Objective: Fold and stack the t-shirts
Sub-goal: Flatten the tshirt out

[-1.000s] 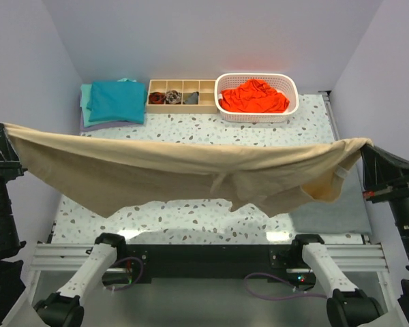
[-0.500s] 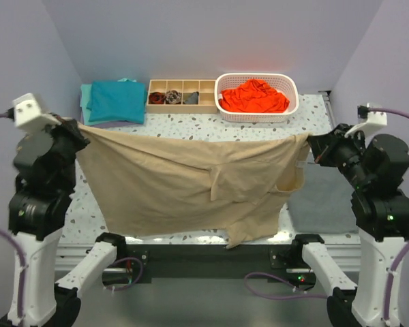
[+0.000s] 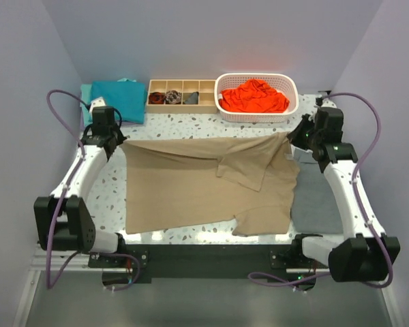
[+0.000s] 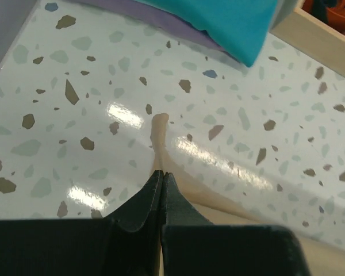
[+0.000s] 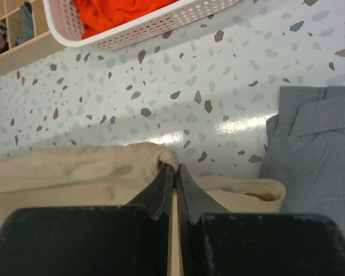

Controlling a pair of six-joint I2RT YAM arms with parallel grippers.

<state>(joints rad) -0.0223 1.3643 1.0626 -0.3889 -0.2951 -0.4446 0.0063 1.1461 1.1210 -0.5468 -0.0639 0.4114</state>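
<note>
T-shirt (image 3: 184,194) — tan, soft, flat — sleeve rumpled

The tan t-shirt (image 3: 204,180) is plain khaki on a glossy white desk (image 3: 191,126) speckled with grey, brown and blue flecks. At 11 o'clock the folded t-shirts (image 3: 116,99) are teal. At 1 o'clock an orange-red t-shirt (image 3: 255,95) fills a white lattice basket (image 3: 258,76). At 3 o'clock lies a dark grey cloth (image 3: 317,197). The left gripper (image 4: 161,173) and right gripper (image 5: 175,168) are black.
</note>
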